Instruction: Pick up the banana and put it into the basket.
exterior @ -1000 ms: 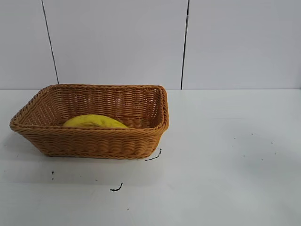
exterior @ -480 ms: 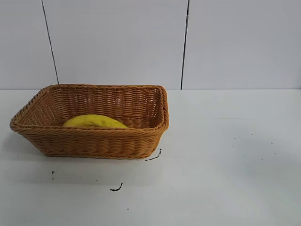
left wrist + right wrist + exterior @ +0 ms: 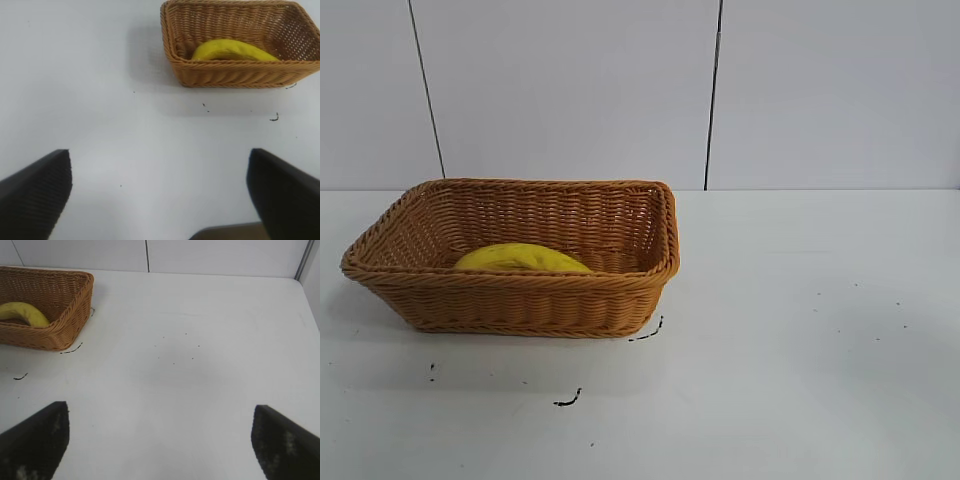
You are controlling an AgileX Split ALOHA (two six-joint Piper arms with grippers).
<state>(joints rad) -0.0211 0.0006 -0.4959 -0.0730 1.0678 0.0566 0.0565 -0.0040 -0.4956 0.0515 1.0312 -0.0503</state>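
Banana (image 3: 523,258) lying inside wicker basket (image 3: 520,300) on white desk (image 3: 800,340). Left end effector (image 3: 160,195) and right end effector (image 3: 160,440) both spread wide, empty, well clear. Placement apparently done; next likely just staying parked.

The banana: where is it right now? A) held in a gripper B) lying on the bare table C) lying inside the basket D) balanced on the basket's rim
C: the banana lies down inside the basket, below its rim, and both grippers, left gripper and right gripper, are open and far from it.
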